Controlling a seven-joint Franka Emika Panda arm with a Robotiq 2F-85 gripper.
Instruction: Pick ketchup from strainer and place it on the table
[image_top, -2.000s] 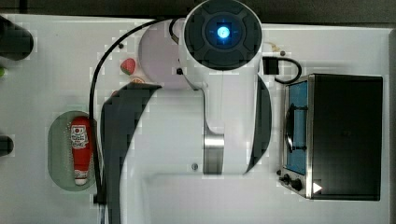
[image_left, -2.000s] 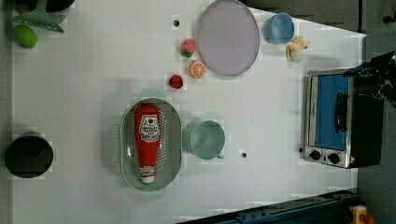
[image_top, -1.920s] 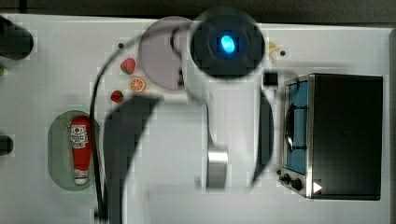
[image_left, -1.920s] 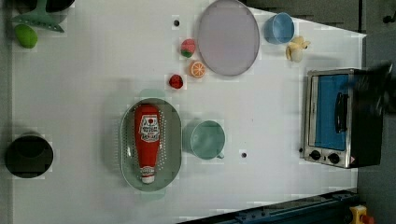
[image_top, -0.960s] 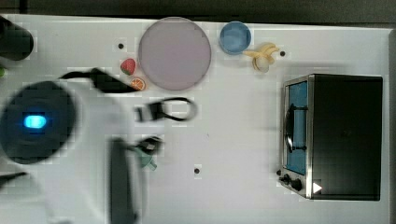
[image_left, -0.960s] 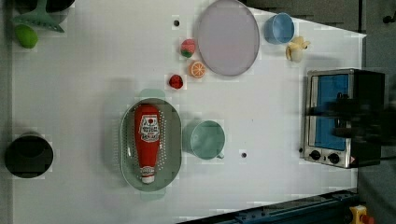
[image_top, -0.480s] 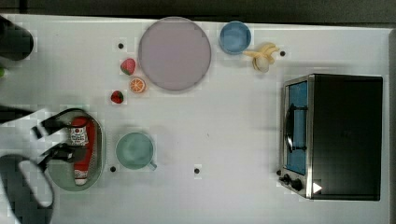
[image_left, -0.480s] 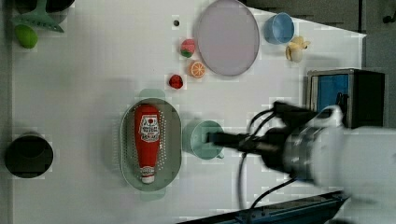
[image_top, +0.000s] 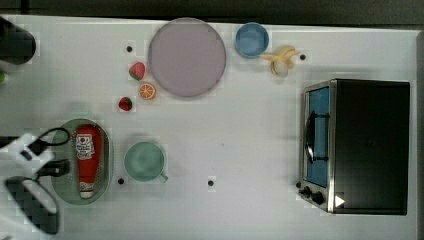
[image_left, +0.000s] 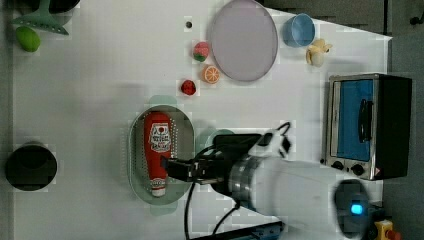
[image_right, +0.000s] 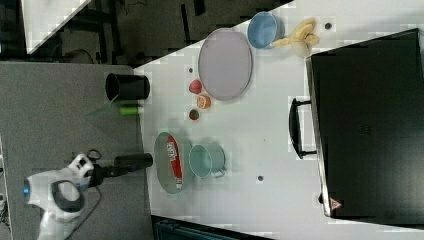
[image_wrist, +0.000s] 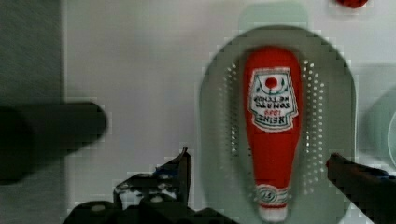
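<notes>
The jaws stood spread, still well above the ketchup (image_wrist: 273, 135) lying in the strainer (image_wrist: 215, 116). Descending squarely and pinching the bottle's body between them would likely grip best.

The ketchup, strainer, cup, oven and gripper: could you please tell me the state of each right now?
ketchup: lying flat in the strainer, not gripped.
strainer: upright on the table, holding the ketchup.
green cup: upright beside the strainer.
toaster oven: door closed.
gripper: open, fingers still high above the ketchup.
</notes>
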